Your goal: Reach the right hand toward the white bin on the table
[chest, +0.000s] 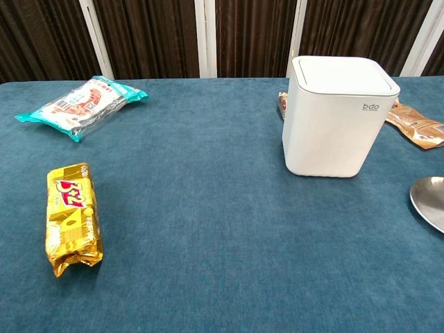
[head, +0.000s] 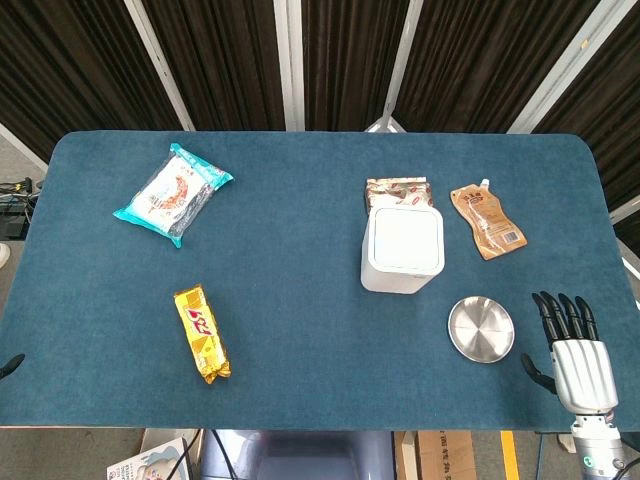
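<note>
The white bin [head: 402, 250] stands upright right of the table's middle, its lid closed; the chest view shows it [chest: 338, 118] at the upper right. My right hand [head: 572, 345] hovers at the table's front right corner, fingers straight and apart, holding nothing. It is well to the right of the bin and nearer the front edge, with the metal dish between them. Only a dark tip of my left hand [head: 9, 365] pokes in at the left edge. Neither hand appears in the chest view.
A round metal dish [head: 481, 328] lies between the bin and my right hand. A brown pouch [head: 487, 221] lies right of the bin, a brown packet [head: 398, 190] behind it. A gold snack bar [head: 201, 333] and a teal snack bag [head: 172, 193] lie on the left half.
</note>
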Motion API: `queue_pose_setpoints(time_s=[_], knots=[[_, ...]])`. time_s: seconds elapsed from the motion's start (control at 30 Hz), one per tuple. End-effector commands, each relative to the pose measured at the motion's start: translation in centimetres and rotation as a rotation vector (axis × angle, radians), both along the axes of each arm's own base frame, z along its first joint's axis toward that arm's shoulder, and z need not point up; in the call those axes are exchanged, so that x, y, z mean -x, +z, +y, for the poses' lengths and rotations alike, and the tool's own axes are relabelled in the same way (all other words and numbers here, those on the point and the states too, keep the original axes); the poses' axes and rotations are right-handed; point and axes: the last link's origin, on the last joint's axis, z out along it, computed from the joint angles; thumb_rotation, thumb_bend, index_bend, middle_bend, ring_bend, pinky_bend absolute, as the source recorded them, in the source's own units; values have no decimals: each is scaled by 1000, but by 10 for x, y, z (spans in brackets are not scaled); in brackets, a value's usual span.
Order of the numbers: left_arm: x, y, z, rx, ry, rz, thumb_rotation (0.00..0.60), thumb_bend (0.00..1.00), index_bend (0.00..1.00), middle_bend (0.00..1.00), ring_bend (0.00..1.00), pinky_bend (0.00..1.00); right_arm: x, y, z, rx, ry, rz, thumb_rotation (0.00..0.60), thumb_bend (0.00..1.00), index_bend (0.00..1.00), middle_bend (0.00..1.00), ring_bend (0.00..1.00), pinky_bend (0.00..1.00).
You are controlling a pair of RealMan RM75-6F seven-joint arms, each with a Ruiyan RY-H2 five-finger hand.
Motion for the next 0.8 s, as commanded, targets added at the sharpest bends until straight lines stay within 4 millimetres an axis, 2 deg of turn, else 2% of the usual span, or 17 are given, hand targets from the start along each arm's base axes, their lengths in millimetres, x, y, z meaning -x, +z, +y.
queue_pose_setpoints(time_s=[0.03,0.8], knots=[[-1,-1,1,4,1,3,600,5,187,133,0,143,2,2,0,10,-6,-16,600,253,86,125,63,1],[-3,-4,0,11,3,15,600,5,187,133,0,143,3,7,1,12,-23,-133,600,253,86,125,64,1]])
